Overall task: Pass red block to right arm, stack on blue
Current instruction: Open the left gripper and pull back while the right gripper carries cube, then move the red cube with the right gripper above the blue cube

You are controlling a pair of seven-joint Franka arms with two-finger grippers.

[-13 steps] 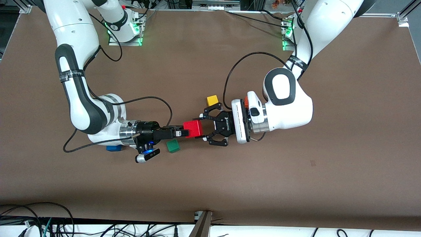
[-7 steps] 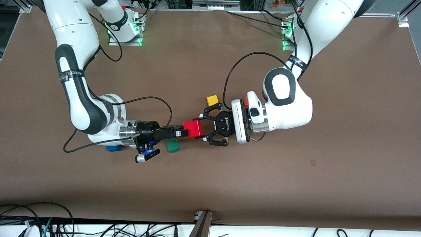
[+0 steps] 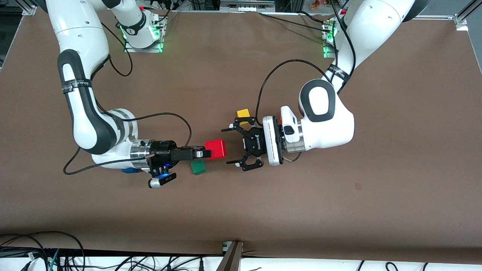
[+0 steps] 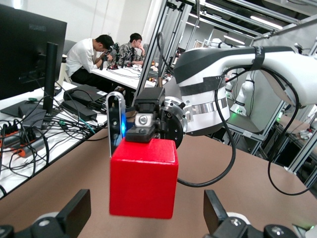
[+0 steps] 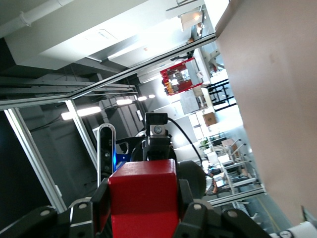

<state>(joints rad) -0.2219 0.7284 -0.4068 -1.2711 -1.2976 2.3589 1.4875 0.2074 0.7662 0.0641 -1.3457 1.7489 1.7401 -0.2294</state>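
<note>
The red block (image 3: 216, 148) is up in the air, held at one side by my right gripper (image 3: 208, 153), whose slim black fingers are shut on it. In the right wrist view the red block (image 5: 142, 198) sits tight between the pads (image 5: 100, 210) of the right gripper (image 5: 143, 210). My left gripper (image 3: 228, 146) is open, with its wide linked fingers spread and a small gap to the block. In the left wrist view the red block (image 4: 143, 178) hangs clear between the spread fingertips (image 4: 77, 210) of the left gripper (image 4: 146, 220). The blue cube (image 3: 130, 170) lies on the table, mostly hidden under the right wrist.
A green cube (image 3: 198, 166) lies on the brown table (image 3: 339, 210) just under the right gripper's fingers. A yellow cube (image 3: 243, 114) lies beside the left gripper, farther from the front camera. Black cables loop from both wrists.
The left gripper has opened and let go of the red block. The right gripper, still shut on the block, has drawn it a little toward the right arm's end, so a gap has opened.
</note>
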